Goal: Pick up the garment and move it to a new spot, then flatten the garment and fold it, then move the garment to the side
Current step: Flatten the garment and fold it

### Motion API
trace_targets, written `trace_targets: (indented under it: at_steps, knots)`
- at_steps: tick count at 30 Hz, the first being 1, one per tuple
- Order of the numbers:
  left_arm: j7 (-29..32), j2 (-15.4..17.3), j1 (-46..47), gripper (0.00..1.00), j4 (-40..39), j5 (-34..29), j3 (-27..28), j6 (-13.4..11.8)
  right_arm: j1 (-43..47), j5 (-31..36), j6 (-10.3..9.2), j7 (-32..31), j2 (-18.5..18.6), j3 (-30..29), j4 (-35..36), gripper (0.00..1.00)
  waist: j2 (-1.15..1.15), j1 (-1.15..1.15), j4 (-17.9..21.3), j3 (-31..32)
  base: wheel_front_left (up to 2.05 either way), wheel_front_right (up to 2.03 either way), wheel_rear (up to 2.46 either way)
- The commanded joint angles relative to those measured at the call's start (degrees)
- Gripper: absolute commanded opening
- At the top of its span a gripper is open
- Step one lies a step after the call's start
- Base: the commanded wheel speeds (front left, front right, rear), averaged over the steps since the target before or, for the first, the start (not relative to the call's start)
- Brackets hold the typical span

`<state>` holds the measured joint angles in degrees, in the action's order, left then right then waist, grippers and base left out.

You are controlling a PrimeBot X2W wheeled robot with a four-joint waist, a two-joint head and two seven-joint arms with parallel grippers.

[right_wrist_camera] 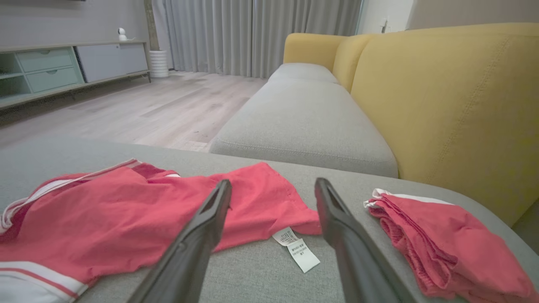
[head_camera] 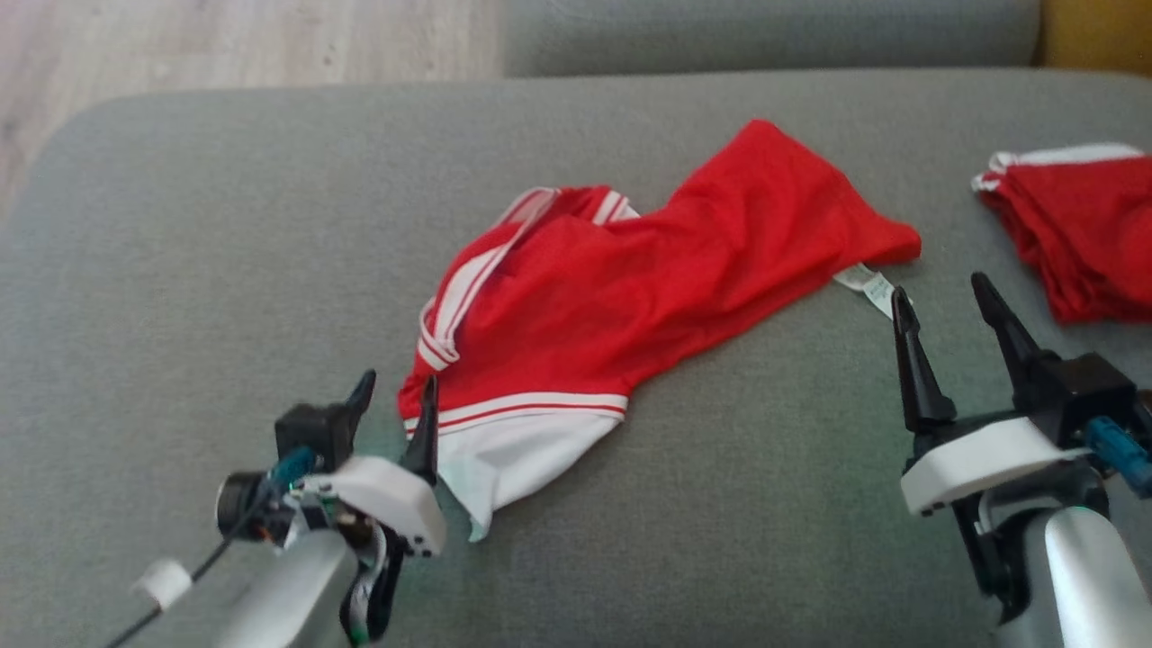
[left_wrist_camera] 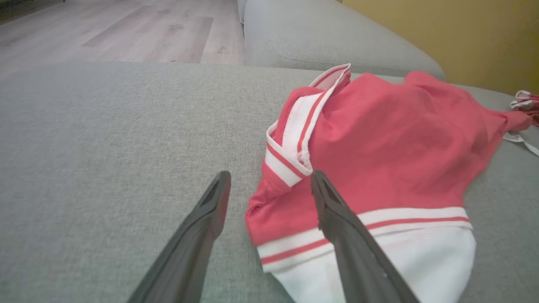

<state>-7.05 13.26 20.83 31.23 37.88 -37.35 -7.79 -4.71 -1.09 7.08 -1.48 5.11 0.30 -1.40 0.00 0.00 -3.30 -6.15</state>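
You're working over a broad grey fabric sofa cushion (head_camera: 180, 270). The crumpled red garment with white stripes (head_camera: 630, 279) lies between your grippers, its white hem under the left gripper's (head_camera: 399, 382) inner finger. A folded red cloth (head_camera: 1080, 234) sits just right of the right gripper (head_camera: 940, 292), and a small white care label (head_camera: 868, 286) lies at its fingertips. Both grippers point forward, spread wide and empty.

Grey cushion (head_camera: 180, 225) with garment (head_camera: 630, 279), red cloth (head_camera: 1080, 234)
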Motion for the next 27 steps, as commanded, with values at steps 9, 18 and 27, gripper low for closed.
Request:
trace_targets:
  at_steps: [9, 18, 27]
  knots:
    - [0.7, -1.2, 9.4, 1.00, 9.6, -1.1, 0.7, 2.2, 0.3, -0.7, 0.41, -2.6, -1.1, 3.2, 10.2, 1.00, 0.00, 0.00, 2.9, -4.6, 0.00, 0.00, 0.00]
    - [-4.8, -1.5, 16.1, 0.00, 15.1, -1.4, 2.9, 1.7, 0.3, -0.7, 0.41, -2.1, -1.5, 2.6, 12.6, 1.00, 0.00, 0.00, 4.3, -7.6, 0.00, 0.00, 0.00]
    - [-7.7, -0.5, 23.8, 0.00, 17.2, -4.3, 4.9, 0.0, 0.6, -0.2, 0.41, -2.1, -2.0, 2.4, 13.5, 1.00, 0.00, 0.00, 5.4, -10.0, 0.00, 0.00, 0.00]
